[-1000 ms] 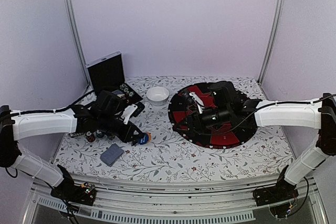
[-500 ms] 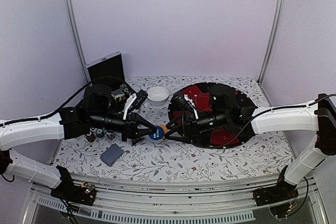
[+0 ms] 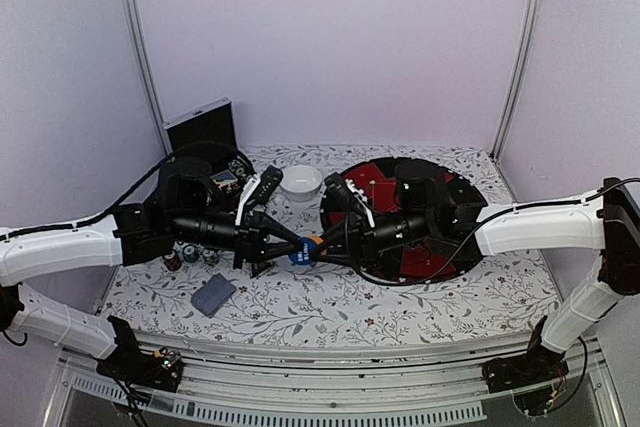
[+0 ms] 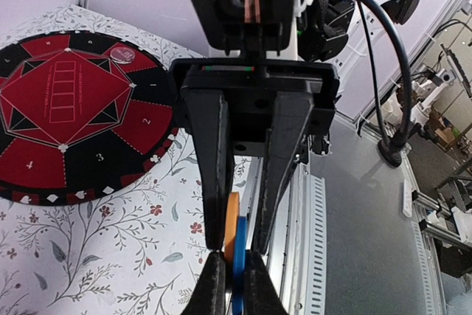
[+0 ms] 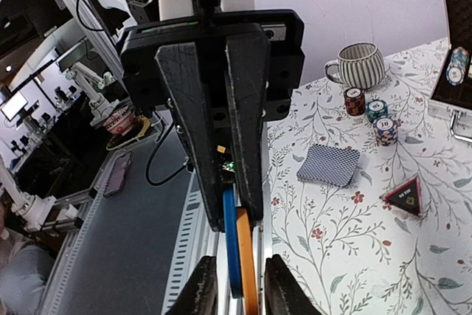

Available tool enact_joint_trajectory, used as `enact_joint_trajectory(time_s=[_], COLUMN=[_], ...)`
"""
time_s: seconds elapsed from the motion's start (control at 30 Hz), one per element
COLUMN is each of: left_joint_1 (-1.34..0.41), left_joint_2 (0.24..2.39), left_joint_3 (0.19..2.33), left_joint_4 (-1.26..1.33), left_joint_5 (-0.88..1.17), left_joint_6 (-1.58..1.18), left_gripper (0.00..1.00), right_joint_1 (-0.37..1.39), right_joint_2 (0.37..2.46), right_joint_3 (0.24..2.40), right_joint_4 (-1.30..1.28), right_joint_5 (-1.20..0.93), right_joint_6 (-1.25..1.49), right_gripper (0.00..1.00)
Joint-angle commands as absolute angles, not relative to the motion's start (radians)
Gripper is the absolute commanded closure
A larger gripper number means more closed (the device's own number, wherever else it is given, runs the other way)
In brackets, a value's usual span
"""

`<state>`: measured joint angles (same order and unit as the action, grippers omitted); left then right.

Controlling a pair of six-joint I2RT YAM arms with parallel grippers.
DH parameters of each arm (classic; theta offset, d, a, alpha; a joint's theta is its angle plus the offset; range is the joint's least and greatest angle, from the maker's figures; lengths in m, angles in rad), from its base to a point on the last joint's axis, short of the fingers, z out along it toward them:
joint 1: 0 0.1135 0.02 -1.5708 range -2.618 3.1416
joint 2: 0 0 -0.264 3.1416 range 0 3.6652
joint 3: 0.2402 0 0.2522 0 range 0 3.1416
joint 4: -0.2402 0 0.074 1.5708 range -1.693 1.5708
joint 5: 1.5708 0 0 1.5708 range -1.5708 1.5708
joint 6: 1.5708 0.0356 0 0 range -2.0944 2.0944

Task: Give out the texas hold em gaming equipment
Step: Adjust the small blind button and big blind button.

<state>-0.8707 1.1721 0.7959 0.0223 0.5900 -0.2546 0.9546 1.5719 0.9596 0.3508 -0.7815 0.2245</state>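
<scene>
Both arms are now meeting over the middle of the floral tablecloth (image 3: 330,312). A second ago the left arm was working down by the chip stacks (image 5: 377,112) and the right arm was lying over the round board (image 3: 445,265). Over the last half second the right gripper (image 5: 240,260) has been drawing its fingers in. Its jaws are standing narrow on either side of the two discs, but I cannot tell whether they are pressing yet.

The left gripper (image 4: 234,262) is pinching the blue marker disc (image 3: 299,256) tight, with the orange marker disc (image 4: 231,219) lying face to face against it. The pair is hanging above the table between the two sets of fingertips, just off the board's left rim. Both discs are standing on edge. Each wrist camera is seeing only thin rims, running in line with the fingers from one gripper to the other. The blue face with its white lettering is facing the overhead camera.

The deck of cards (image 3: 212,294) is lying where it was, grey-blue backs up, near the front left. The chip stacks are sitting beyond it beside a striped mug (image 5: 359,64). A white bowl (image 3: 300,182) is sitting behind the grippers, and a black case (image 3: 203,127) is standing with its lid upright at the back left. Pale lilac walls (image 3: 330,37) and metal uprights (image 3: 138,47) are closing in the booth.
</scene>
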Motion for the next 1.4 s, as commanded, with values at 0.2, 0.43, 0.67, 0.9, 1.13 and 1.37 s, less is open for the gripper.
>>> enact_joint_trajectory(time_s=[0.2, 0.43, 0.67, 0.9, 1.13, 1.37], left_joint_1=[-0.885, -0.886, -0.885, -0.884, -0.886, -0.871], left_joint_2=[1.172, 1.143, 1.143, 1.128, 1.138, 1.146], left_joint_3=[0.805, 0.762, 0.744, 0.74, 0.731, 0.685], left_joint_4=[0.075, 0.06, 0.065, 0.09, 0.121, 0.153], left_joint_5=[0.628, 0.616, 0.609, 0.611, 0.642, 0.577], left_joint_6=[-0.259, -0.223, -0.229, -0.234, -0.258, -0.299], left_gripper=[1.0, 0.58, 0.73, 0.83, 1.0, 1.0], right_joint_1=[0.96, 0.96, 0.96, 0.96, 0.96, 0.958], right_joint_2=[1.565, 1.518, 1.516, 1.514, 1.513, 1.502], right_joint_3=[0.982, 0.969, 0.969, 0.968, 0.964, 0.924], right_joint_4=[0.378, 0.373, 0.36, 0.345, 0.336, 0.321], right_joint_5=[-0.829, -0.826, -0.821, -0.812, -0.807, -0.782], right_joint_6=[0.22, 0.203, 0.202, 0.2, 0.197, 0.192], right_gripper=[0.98, 0.98, 0.98, 0.98, 0.98, 0.93])
